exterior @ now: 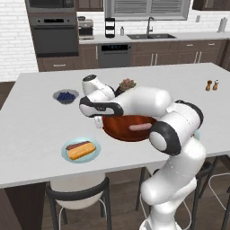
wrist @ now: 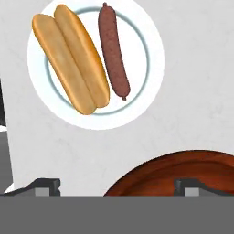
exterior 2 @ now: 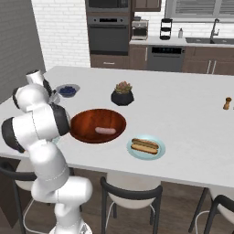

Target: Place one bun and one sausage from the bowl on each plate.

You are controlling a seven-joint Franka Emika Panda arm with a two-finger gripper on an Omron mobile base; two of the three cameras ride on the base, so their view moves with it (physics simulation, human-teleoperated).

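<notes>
My gripper (wrist: 119, 185) hangs open above the counter, its fingertips (wrist: 45, 185) wide apart with nothing between them. Below it lies a pale plate (wrist: 141, 57) holding a yellow-orange bun (wrist: 71, 64) and a dark sausage (wrist: 114, 50) side by side. The same plate (exterior: 65, 150) sits near the counter's front edge, left of the reddish-brown bowl (exterior: 119, 130). The gripper (exterior: 97, 121) hovers between plate and bowl. One pink sausage (exterior 2: 106, 130) lies in the bowl (exterior 2: 87, 121). A second plate (exterior 2: 161, 147) right of the bowl carries only a bun (exterior 2: 145, 145).
A small grey bowl of blueberries (exterior: 66, 95) stands at the back left, and a black succulent pot (exterior 2: 122, 95) sits behind the wooden bowl. Two shakers (exterior: 212, 85) are at the far right. Stools (exterior: 78, 193) line the counter's front edge.
</notes>
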